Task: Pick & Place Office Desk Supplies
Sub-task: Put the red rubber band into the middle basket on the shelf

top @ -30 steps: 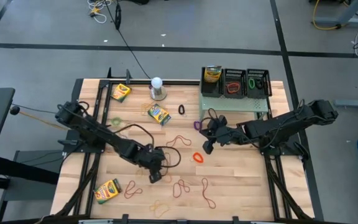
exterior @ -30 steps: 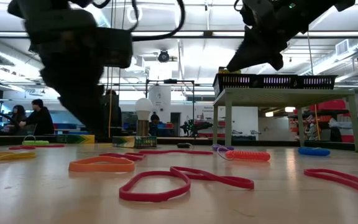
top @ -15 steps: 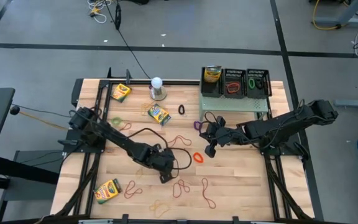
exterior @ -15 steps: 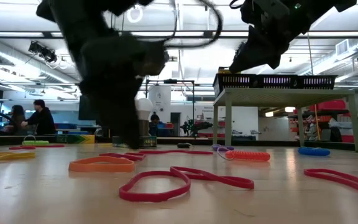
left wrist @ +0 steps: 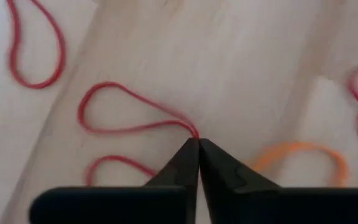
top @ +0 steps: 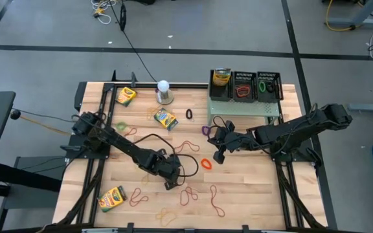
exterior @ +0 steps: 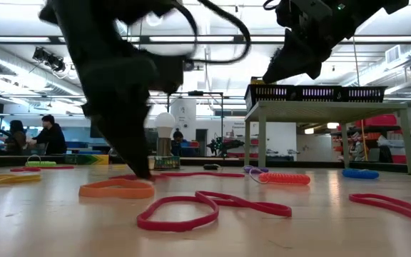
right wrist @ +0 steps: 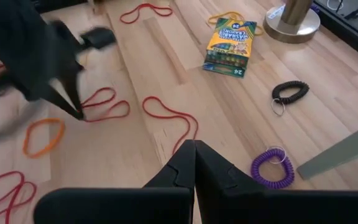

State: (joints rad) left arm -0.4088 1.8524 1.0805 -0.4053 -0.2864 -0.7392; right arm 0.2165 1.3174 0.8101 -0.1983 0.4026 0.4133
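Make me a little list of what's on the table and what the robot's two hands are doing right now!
left gripper: fingers shut on the middle of a red rubber band, down at the wooden table
right gripper: fingers shut, holding nothing, hanging above the table's middle
crayon boxes: three lie on the table, one near the white ball lamp
mesh baskets: three in a row on the green riser
loose bands: many scattered, including an orange one near the left gripper

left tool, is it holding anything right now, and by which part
The left tool is shut on a red rubber band, pinching the bent middle of its loop at the fingertips, down at the table.
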